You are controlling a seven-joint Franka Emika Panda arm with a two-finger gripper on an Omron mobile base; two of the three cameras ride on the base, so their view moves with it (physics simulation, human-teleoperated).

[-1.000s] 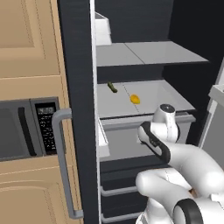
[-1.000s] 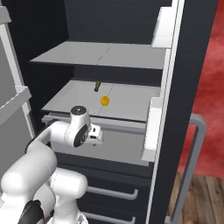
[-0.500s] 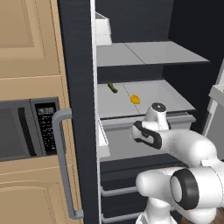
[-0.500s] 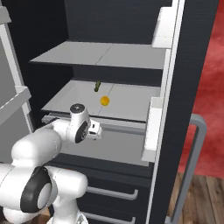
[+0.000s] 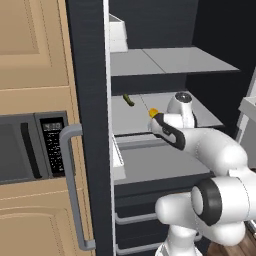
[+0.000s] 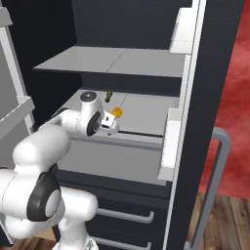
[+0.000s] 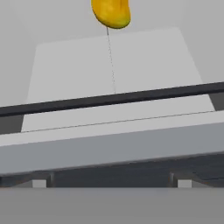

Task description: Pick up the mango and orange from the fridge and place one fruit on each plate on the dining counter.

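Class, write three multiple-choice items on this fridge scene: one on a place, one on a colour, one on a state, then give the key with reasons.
1. Where does the mango lie?
A. on the middle fridge shelf
B. in the door bin
C. on the top shelf

2. What colour is the thin vegetable behind the mango?
A. red
B. white
C. dark green

3. How is the fridge door?
A. shut
B. open
C. removed

Key: 1 A, the fruit rests on the grey middle shelf in both base views. 2 C, it shows dark green in the left base view. 3 B, the shelves are exposed and the door stands edge-on beside them.
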